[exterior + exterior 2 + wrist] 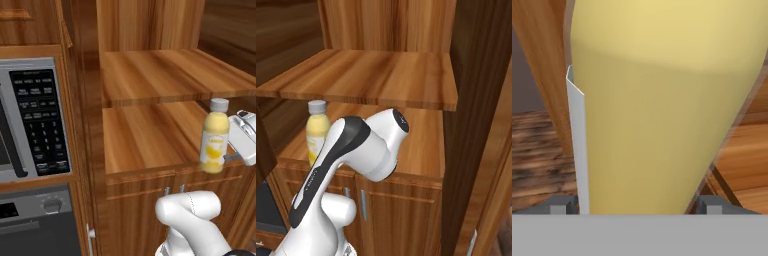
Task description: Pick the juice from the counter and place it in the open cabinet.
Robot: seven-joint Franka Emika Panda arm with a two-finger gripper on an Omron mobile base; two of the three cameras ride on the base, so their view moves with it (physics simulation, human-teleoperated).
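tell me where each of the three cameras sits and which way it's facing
Left base view: behind the arm to its left, looking forward at the open cabinet, microwave and juice; white arm link low, gripper at right.
Right base view: behind-right, facing the same shelves; the arm's elbow partly hides the juice.
Hand view: on the hand, close against the juice between the fingertips.
Both base views share cabinet and juice.

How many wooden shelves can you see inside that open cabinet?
2: an upper shelf and a lower shelf, where the gripper holds the juice at the front edge. More may sit above, out of frame.
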